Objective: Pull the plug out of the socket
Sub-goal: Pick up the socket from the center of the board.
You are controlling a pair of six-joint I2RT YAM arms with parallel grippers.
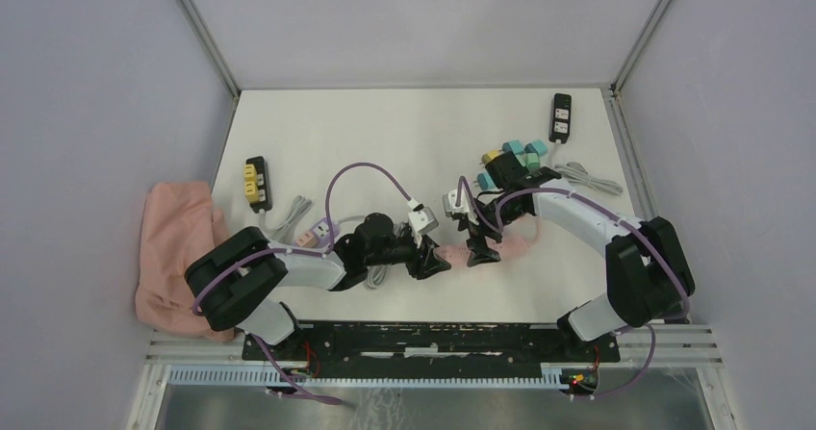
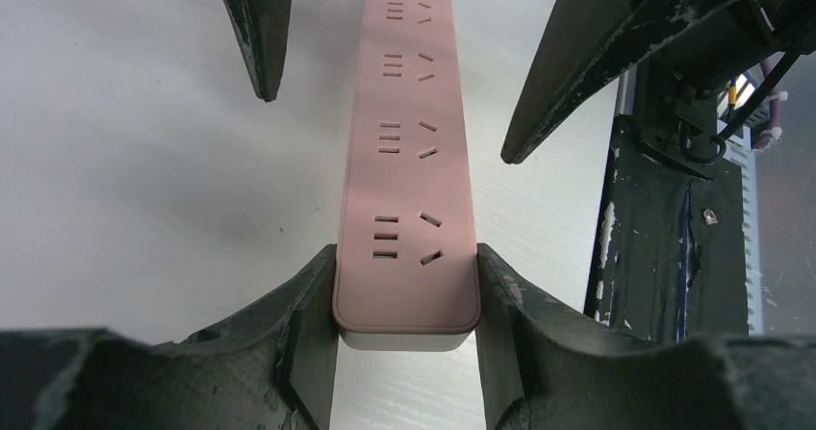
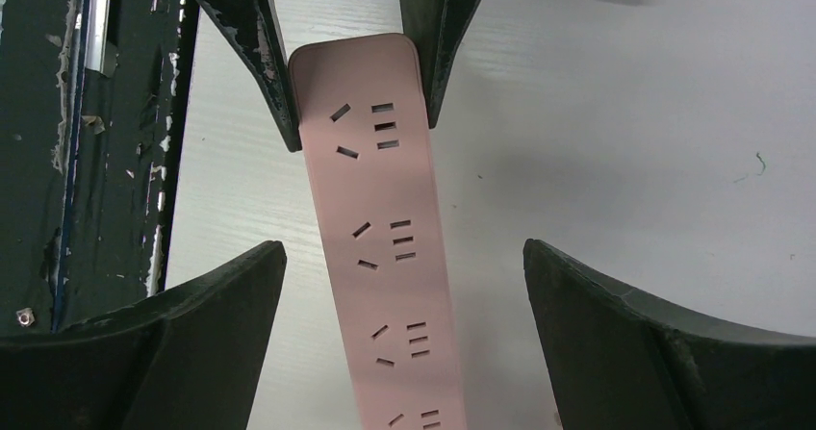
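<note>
While I am pinching the left end of the pink power strip (image 2: 404, 189) with my left gripper (image 2: 406, 300), my two fingers are pressing on its long sides, one on each. I am holding the strip up off the white table (image 2: 144, 180) to pass it to my right gripper. My right gripper (image 3: 404, 257) is sitting farther along the strip with its fingers spread wide, one on each side and not touching it. I think it is getting ready to close on the strip. The strip is held up above the table with its holes facing up. Its long way is running across the table, from my left gripper toward my right arm. I am not seeing any plug in the holes that show, and the far part is hidden.
</note>
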